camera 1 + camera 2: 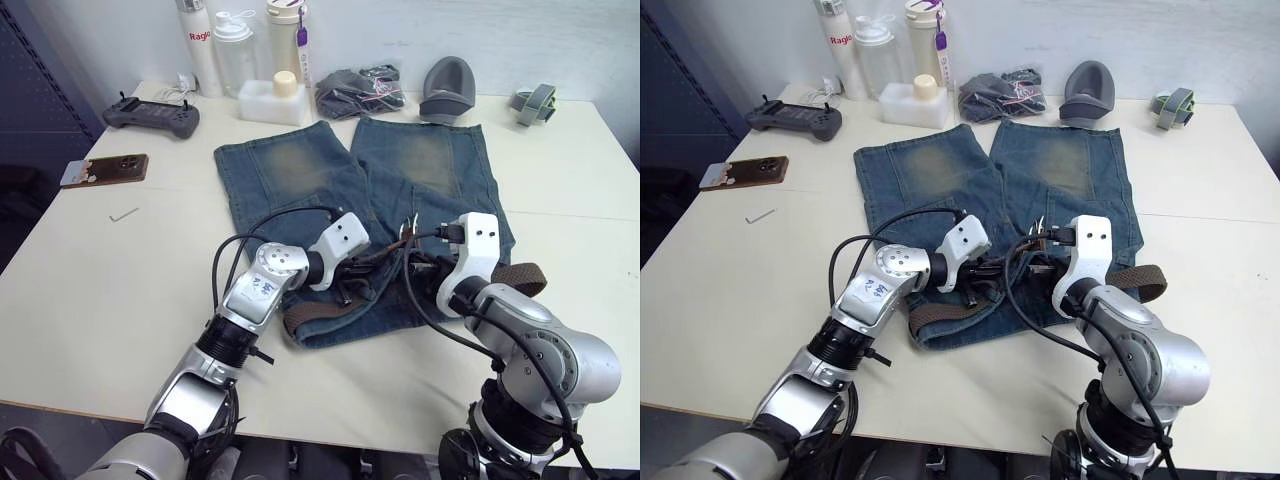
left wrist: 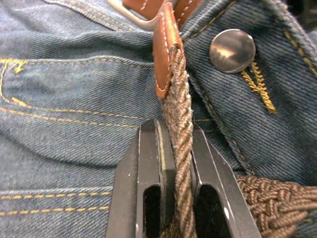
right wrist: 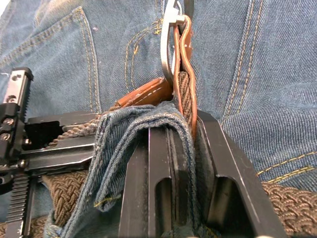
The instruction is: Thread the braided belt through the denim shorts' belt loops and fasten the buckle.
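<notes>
Closest to the lens, low in the frame, both arms reach onto the white table [image 1: 90,300] at the waistband of the denim shorts [image 1: 290,175]. The left gripper [image 2: 174,148], at centre left, is pinching the braided belt [image 2: 181,144] edge-on between its fingers, just short of the tan leather end. The right gripper [image 3: 181,141], at centre right, is pressed together on a fold of waistband denim, with the belt's leather end and the buckle [image 3: 168,49] standing just past its tips. A stretch of the belt bulges out at right [image 1: 520,275]. A metal shorts button [image 2: 232,43] sits beside the leather. Farther up, the two legs spread toward the wall. Beyond them: a phone [image 1: 105,170], a controller [image 1: 152,115], bottles [image 1: 235,50] and a dark bundled cloth [image 1: 360,90].
</notes>
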